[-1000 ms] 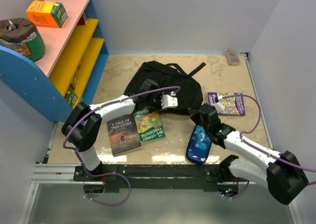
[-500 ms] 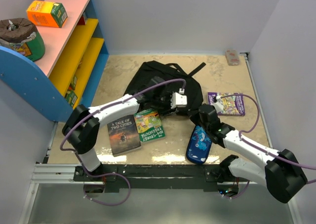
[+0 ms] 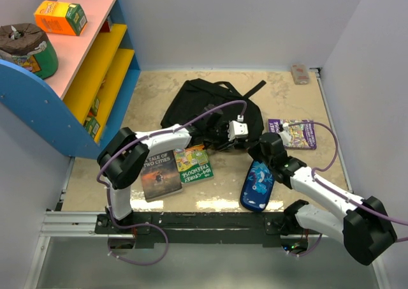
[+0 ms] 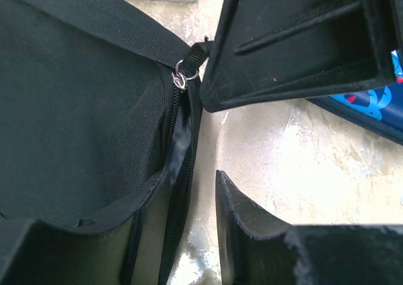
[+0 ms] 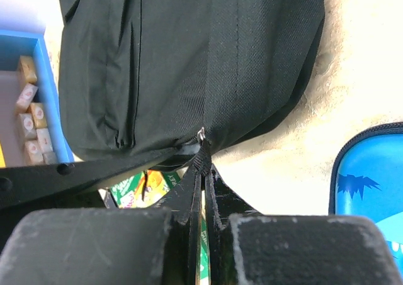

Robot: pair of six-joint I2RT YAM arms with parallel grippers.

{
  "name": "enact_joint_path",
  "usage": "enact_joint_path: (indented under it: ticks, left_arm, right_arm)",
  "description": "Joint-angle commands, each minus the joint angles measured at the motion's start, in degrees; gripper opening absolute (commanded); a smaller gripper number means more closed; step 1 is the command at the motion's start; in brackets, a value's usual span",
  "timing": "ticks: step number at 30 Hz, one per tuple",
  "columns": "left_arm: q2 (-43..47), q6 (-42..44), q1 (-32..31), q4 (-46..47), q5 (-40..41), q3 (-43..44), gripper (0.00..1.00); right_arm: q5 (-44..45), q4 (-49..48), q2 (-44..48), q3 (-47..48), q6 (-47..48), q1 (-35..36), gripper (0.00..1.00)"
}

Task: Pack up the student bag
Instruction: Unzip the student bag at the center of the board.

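The student bag (image 3: 210,107) lies flat at the table's middle back, a floppy black backpack. My right gripper (image 3: 256,146) sits at its near right corner, shut on the black zip pull (image 5: 203,161) that hangs from the slider ring (image 4: 181,77). My left gripper (image 3: 246,138) reaches in from the left to the same corner. In the left wrist view the left gripper (image 4: 179,203) is open, the bag's zip edge (image 4: 179,172) lies between its fingers, and bare table shows beside the right finger (image 4: 252,234). The right gripper (image 5: 204,184) shows only the pull between its pads.
A dark book (image 3: 159,173) and a green book (image 3: 193,162) lie near left of the bag. A purple book (image 3: 292,134) lies to the right, a blue pencil case (image 3: 257,185) near my right arm. A coloured shelf (image 3: 64,66) stands at the left.
My left gripper has slid right along the bag's near edge to the corner by the right gripper. Its jaws widened, then narrowed a little. The right gripper has kept its hold.
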State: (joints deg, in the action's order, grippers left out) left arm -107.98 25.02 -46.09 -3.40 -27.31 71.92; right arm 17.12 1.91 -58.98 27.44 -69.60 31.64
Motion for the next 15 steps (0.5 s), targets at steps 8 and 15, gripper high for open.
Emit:
enact_joint_path:
  ticks: [8, 15]
  left_arm:
    - [5.67, 3.19, -1.99, -13.90, -10.21, 5.42, 0.30]
    - [6.83, 6.89, -2.43, -14.98, -8.48, 6.30, 0.32]
  right_arm:
    - [-3.24, 0.81, -0.26, 3.06, -0.71, -2.54, 0.00]
    - [-4.64, 0.28, 0.01, 2.79, -0.53, -3.60, 0.00]
